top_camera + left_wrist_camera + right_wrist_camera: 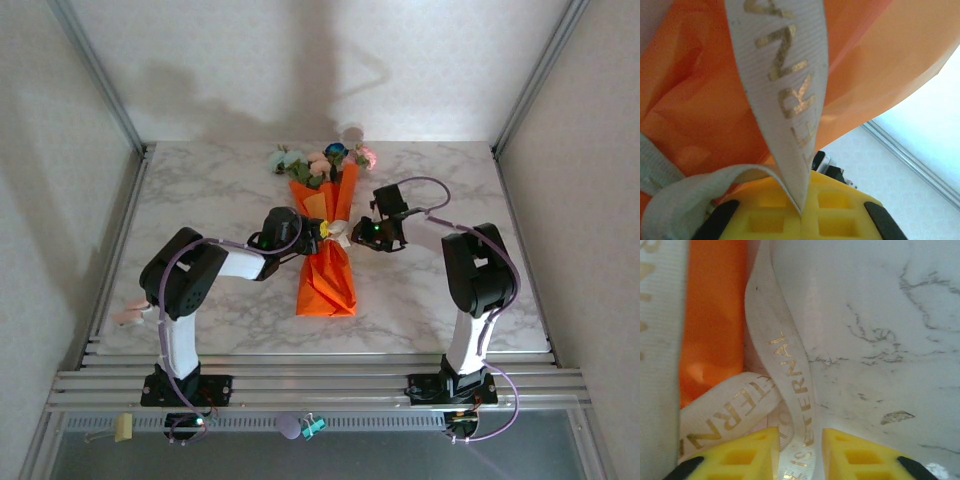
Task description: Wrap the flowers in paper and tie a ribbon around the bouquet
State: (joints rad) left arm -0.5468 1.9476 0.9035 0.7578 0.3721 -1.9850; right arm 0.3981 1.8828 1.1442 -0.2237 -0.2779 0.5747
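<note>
- Found the left gripper (802,216) pressed fully together, pinching the ribbon (785,85) at the seam of its yellow pads (765,220), with a slack loop spilling off to one side.
- Found the right gripper (801,452) parted only narrowly, a strand of the same ribbon running through the gap. Saw no firm pinch on it.
- Saw, from the top view, both grippers meeting at the waist of the bouquet (330,205), the left one from its left side and the right one from its right, near each other with the ribbon bunched between them.
- Read gold lettering along the ribbon: cream, woven, limp, curling wherever slack.
- Noted the paper (326,285) already folded round the stems into a slim orange wrap, drawn in at the waist and flaring toward both ends, creased and faintly glossy.
- Saw the flowers (320,160) poking out at the far end: pink, pale whitish-green and one blue bloom, with green leaves among them.
- Located the bouquet lying flat near the middle of the marble table (200,190), blooms toward the far wall.
- Judged the wrapping done and the tying under way, with the ribbon at the waist and loops formed. Could not tell from these views whether any knot was cinched.
- Judged as left: drawing the ends tight, finishing the bow, letting go.
</note>
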